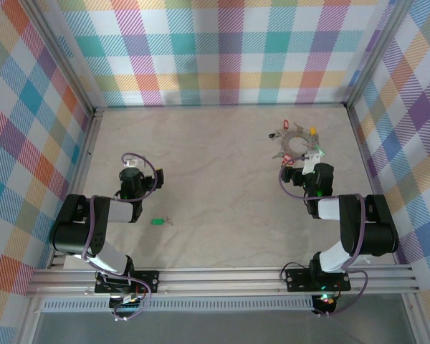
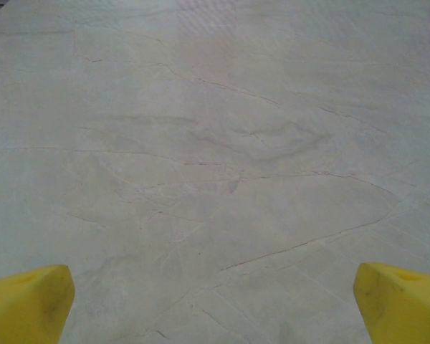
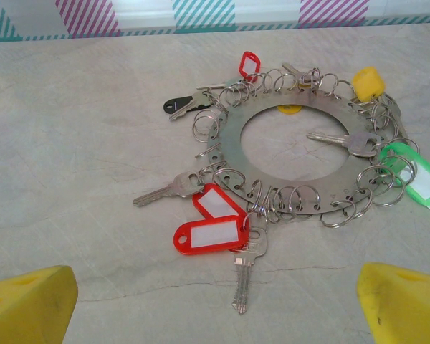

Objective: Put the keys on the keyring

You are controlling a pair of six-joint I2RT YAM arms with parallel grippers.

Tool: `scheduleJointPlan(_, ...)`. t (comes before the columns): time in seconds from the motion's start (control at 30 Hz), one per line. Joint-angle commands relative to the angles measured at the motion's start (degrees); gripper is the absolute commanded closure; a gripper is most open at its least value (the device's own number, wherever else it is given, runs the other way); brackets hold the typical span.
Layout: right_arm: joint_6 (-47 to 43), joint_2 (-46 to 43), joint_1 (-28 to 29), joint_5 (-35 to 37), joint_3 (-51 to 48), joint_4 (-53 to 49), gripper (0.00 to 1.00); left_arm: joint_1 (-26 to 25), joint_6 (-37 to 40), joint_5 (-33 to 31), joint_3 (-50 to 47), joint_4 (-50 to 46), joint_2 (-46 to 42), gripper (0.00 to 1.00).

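Plaid walls (image 1: 222, 50) around a pale marbled table (image 1: 222, 165), left gripper (image 2: 213, 301) spread wide over bare surface, right gripper (image 3: 216, 301) spread wide just short of the keyring (image 3: 233, 150) at far right, keys (image 3: 165, 192) fringing it, one green-tagged key (image 1: 158, 221) apart at near left

Right edge clips the green tag (image 3: 417, 179), and the loose key (image 1: 158, 221) shows as a speck

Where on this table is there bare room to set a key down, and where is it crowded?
Bare: the far-left stretch beyond the left gripper, and the middle over to the right gripper, except the green key. Crowded: the keyring just ahead of that gripper.
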Motion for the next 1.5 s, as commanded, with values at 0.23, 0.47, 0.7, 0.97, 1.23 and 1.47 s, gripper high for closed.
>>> scheduleJointPlan(0.23, 0.7, 0.1, -0.4, -1.1, 0.5, 0.4, 0.0, 0.6, -0.3, 0.1, 0.9, 1.0, 0.1, 0.0)
scheduleJointPlan(0.47, 0.9, 0.1, -0.3, -1.4, 0.6, 0.2, 0.0, 1.1, -0.6, 0.9, 0.9, 0.9, 0.1, 0.0)
scheduleJointPlan(0.7, 1.0, 0.0, -0.4, -0.7, 0.6, 0.2, 0.0, 1.1, 0.4, 3.4, 2.6, -2.7, -1.0, 0.0)
scheduleJointPlan(0.97, 2.7, -15.6, -0.4, -1.0, 0.3, -12.7, 0.0, -1.3, -5.3, 2.2, 13.3, -34.1, -14.6, 0.0)
scheduleJointPlan(1.23, 30.0, -36.4, -0.5, 13.2, 14.5, -67.5, 0.0, -1.7, -9.1, 14.4, 35.0, -76.0, -23.8, 0.0)
scheduleJointPlan(1.47, 25.9, -40.5, -0.5, -0.7, 17.1, -77.9, 0.0, -1.6, -11.5, 23.1, 40.5, -87.8, -24.2, 0.0)
